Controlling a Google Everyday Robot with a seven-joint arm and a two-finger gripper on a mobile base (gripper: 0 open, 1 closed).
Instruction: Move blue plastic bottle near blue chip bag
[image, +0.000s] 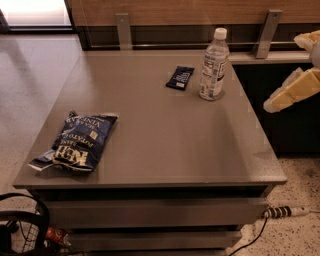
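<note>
We move in from the right, bottle unheld

In our one camera view the gripper (291, 93) hangs beyond the table (175, 145) edge; it is wide open. The blue plastic bottle (213, 67) stands upright to its left, and the blue chip bag (80, 140) lies much farther left. Clipped high, the tall bottle may topple. We count one bottle, one bag and one small dark packet (180, 77).

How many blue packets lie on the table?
2: chip bag front left; small packet at the back, beside the bottle. Gripper hangs beyond the table's right edge.
</note>
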